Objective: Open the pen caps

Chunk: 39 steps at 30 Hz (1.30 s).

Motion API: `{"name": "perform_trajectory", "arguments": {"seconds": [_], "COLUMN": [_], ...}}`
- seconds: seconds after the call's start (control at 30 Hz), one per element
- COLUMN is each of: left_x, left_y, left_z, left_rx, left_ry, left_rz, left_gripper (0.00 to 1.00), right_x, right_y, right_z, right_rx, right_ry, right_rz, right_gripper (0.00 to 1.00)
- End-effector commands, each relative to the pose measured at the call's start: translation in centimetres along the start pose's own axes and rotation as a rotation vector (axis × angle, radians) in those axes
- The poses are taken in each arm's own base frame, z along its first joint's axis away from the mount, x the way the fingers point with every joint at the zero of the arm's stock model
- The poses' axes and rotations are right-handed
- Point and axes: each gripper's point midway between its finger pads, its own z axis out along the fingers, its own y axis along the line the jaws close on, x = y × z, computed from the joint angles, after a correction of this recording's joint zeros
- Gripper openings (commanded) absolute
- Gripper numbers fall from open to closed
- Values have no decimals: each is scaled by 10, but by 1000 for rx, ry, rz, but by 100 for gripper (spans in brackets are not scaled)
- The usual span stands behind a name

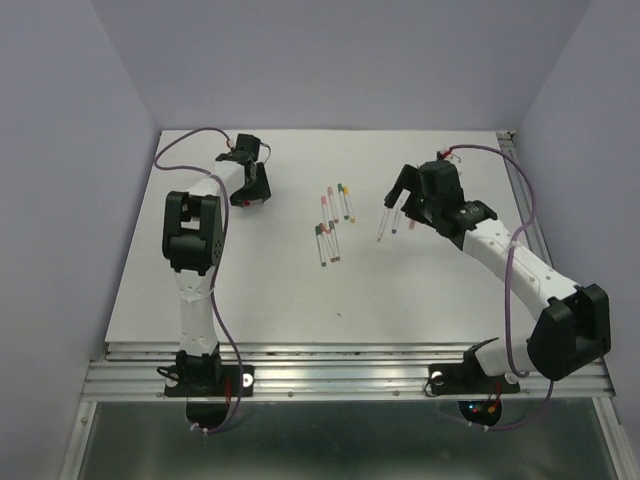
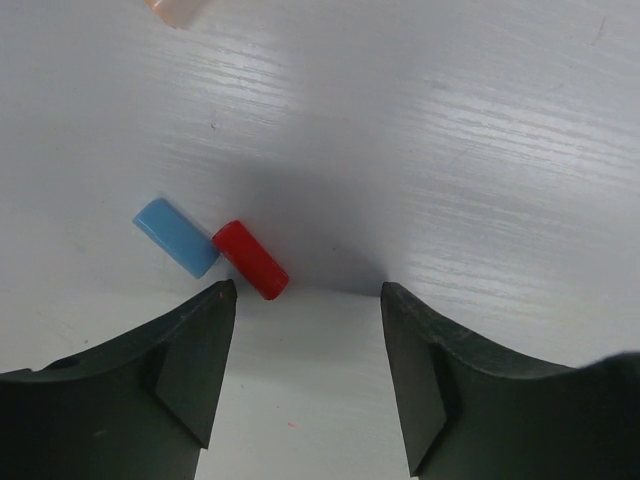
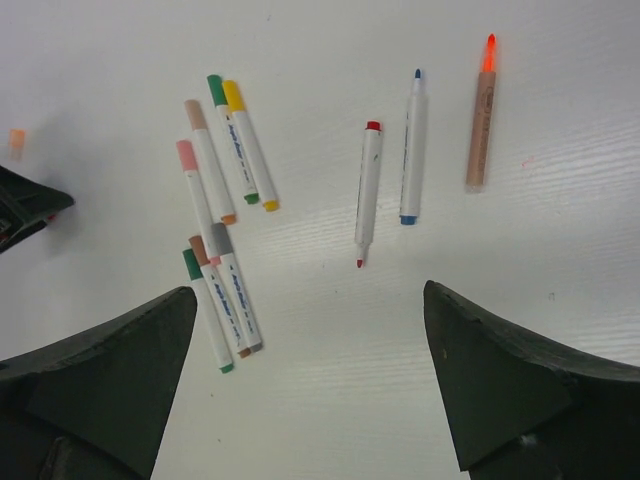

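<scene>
Left gripper [image 2: 305, 300] is let go and empty, jaws standing moderately apart with only bare table [image 1: 250, 290] between them. It sits to the left of the bunch of capped pens [image 3: 211, 165], a bit farther back, pointing down at the surface. Three loose caps lie right under it. A red cap [image 2: 250, 259] is on its side just off the tip of one jaw, outside the gap and not gripped. A blue cap [image 2: 175, 236] lies side by side with the red one, touching it as far as I can tell. A pale orange cap [image 2: 175, 10] is farther out, cut off by the frame edge.

Right gripper [image 3: 305, 310] is on the other side of the bunch, spread really wide and holding nothing, hovering above the table.

Between the bunch and the right gripper there are three pens with their tips bare: a red-tipped pen [image 3: 367, 190], a blue-tipped pen [image 3: 411, 150] just beside it, and an orange pen [image 3: 481, 125] a little further off. All three lie flat and roughly parallel, not touching each other.

Seven pens make up the bunch, caps on: green, yellow, tan and pink in one group, then green, brown and grey packed close below.
</scene>
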Motion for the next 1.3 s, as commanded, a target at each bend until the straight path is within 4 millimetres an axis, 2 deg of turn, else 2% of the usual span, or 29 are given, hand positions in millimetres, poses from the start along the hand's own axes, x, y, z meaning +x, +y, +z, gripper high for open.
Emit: {"name": "perform_trajectory", "arguments": {"seconds": [0.0,0.07,0.1,0.13,0.17,0.23,0.27,0.3,0.33,0.37,0.4,0.43,0.5,0.53,0.57,0.6,0.63,0.67,0.7,0.73,0.77,0.8,0.83,0.9,1.07,1.27], "left_x": [-34,-30,-42,-33,-39,-42,-35,-41,-39,-30,-27,-18,-19,-16,-16,-13,-9,-7,-4,-1,0,0,1,1,4,4], "left_y": [-14,-16,-23,-21,-26,-34,-31,-35,-37,-35,-35,-33,-30,-26,-20,-20,-17,-16,-16,-16,-16,-16,-15,-14,-15,-14], "left_z": [-52,-61,-83,-84,-109,-129,-142,-155,-163,-174,-181,-180,-198,-202,-202,-202,-199,-201,-201,-199,-201,-201,-201,-200,-197,-196], "left_rx": [126,160,220,230,285,361,384,430,463,491,510,517,548,548,529,530,519,520,525,530,532,533,529,527,525,520], "left_ry": [-125,-138,-198,-193,-238,-294,-313,-362,-379,-395,-410,-413,-477,-505,-519,-519,-514,-517,-514,-510,-513,-516,-517,-516,-508,-509], "left_rz": [-26,-29,-39,-42,-48,-58,-74,-86,-88,-95,-103,-107,-120,-123,-137,-136,-135,-135,-130,-127,-124,-123,-121,-121,-111,-107], "left_gripper": [75,79,82,82,84,85,85,85,86,85,86,86,86,86,86,86,86,86,86,86,86,86,86,86,86,86], "right_x": [-24,-21,-17,-16,-11,-10,-7,6,10,7,11,16,18,18,15,15,28,14,14,17,27,28,19,26,28,41], "right_y": [15,19,27,28,27,31,32,34,36,51,52,66,68,72,69,74,59,70,64,57,51,50,57,50,54,47], "right_z": [-6,-3,-2,0,6,12,15,25,29,30,36,44,58,71,79,85,104,108,116,121,136,141,143,158,171,179], "right_rx": [-88,-115,-159,-164,-161,-170,-171,-186,-186,-202,-179,-169,-102,-61,-6,-3,73,85,136,178,218,236,240,276,282,289], "right_ry": [-110,-99,-81,-74,-56,-37,-22,30,46,39,40,49,39,43,25,33,63,31,26,47,69,74,56,72,72,99], "right_rz": [5,-35,-59,-77,-107,-138,-173,-203,-227,-267,-301,-338,-370,-385,-387,-387,-410,-382,-390,-406,-416,-426,-428,-450,-464,-474], "right_gripper": [100,100,100,100,100,100,100,100,100,100,100,100,100,100,100,100,100,100,100,100,100,100,100,100,100,100]}}
